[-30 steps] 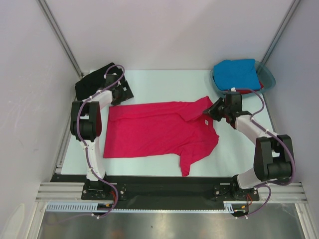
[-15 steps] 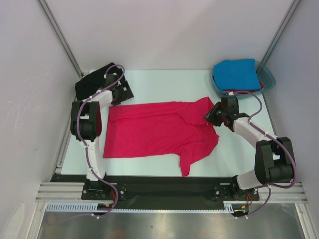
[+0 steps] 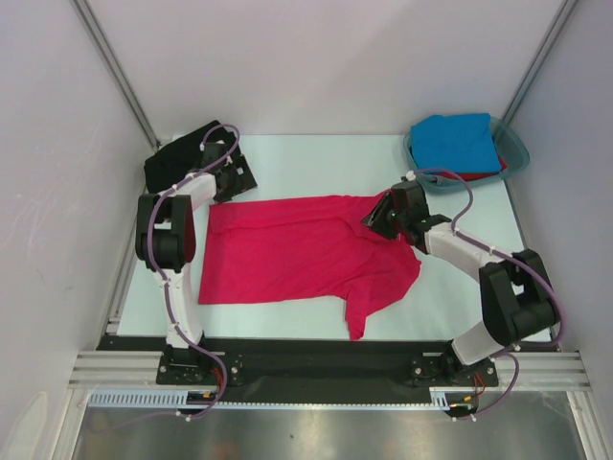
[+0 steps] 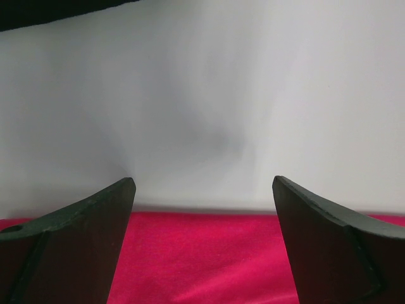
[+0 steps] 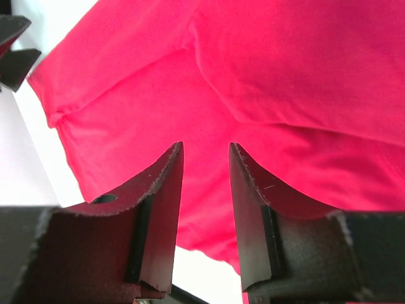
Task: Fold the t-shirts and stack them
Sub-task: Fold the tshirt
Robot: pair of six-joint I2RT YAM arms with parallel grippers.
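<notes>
From above, the pink shirt lies spread out flat in the middle of the pale tabletop. One sleeve points to the bottom of the frame. The black shirt sits folded in the upper left corner of the tabletop. A see-through teal tub stands in the upper right. The blue shirt lies on top inside it. A bit of the red shirt peeks out under the blue one. The left pincer is at the upper left corner of the pink shirt, close to the black shirt. The right pincer is over the upper right part of the pink shirt, near the neck.

In the left wrist view, the two dark fingers of the left pincer are spread wide. Nothing is between them. Pink cloth fills the bottom of the frame. Its straight edge runs from side to side between the fingers. Past that edge is bare white tabletop.

In the right wrist view, the two fingers of the right pincer stand a little apart, with a thin gap. No cloth is pinched in the gap. Pink cloth with soft folds fills most of the frame behind them. White tabletop shows at the left side.
</notes>
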